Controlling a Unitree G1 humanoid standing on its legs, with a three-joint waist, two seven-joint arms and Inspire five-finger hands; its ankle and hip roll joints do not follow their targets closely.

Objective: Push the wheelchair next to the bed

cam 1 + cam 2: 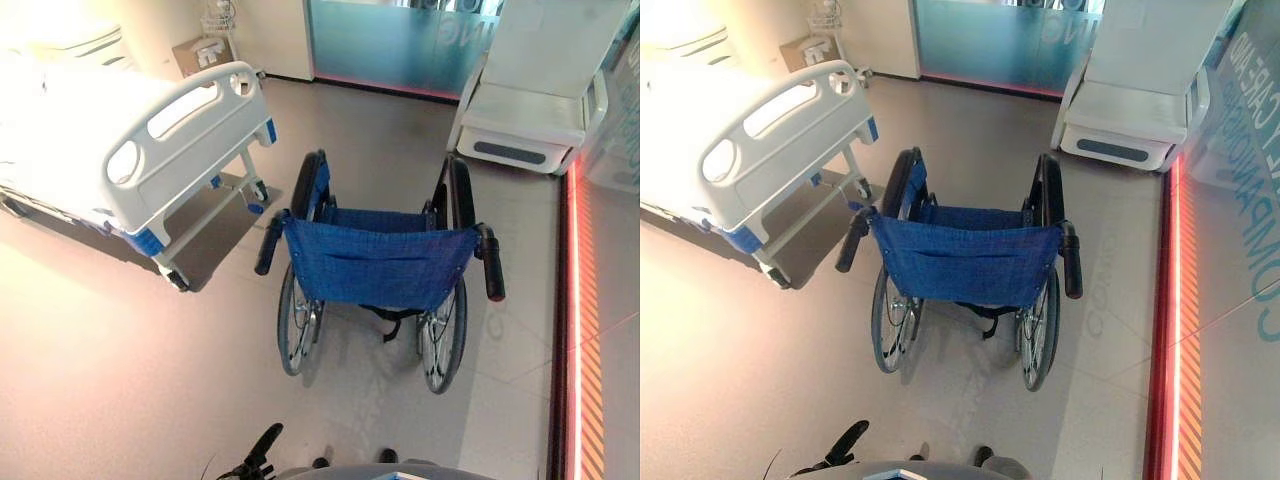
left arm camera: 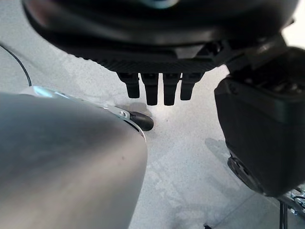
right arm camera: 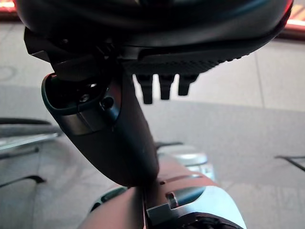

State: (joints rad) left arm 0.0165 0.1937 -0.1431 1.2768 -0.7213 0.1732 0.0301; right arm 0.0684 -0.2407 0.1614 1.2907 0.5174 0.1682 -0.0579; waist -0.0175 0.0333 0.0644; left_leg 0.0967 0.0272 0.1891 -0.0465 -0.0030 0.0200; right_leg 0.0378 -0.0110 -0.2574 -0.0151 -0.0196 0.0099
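Observation:
The wheelchair [image 1: 378,262] stands mid-floor with its back to me: blue cloth backrest, big spoked wheels, and black push handles on the left [image 1: 268,245] and right [image 1: 491,265]. The white hospital bed [image 1: 150,150] with blue corner bumpers is to its left and slightly farther off, footboard toward the chair, with a strip of floor between them. My left hand [image 2: 157,90] and right hand [image 3: 162,88] hang low near my body, well short of the handles. Both have relaxed fingers and hold nothing.
A white reclining couch [image 1: 530,110] stands at the back right before a teal glass partition [image 1: 390,45]. A red-lit floor strip [image 1: 578,330] runs along the right wall. A cardboard box [image 1: 200,52] sits behind the bed. Bare floor lies in front of the bed's foot.

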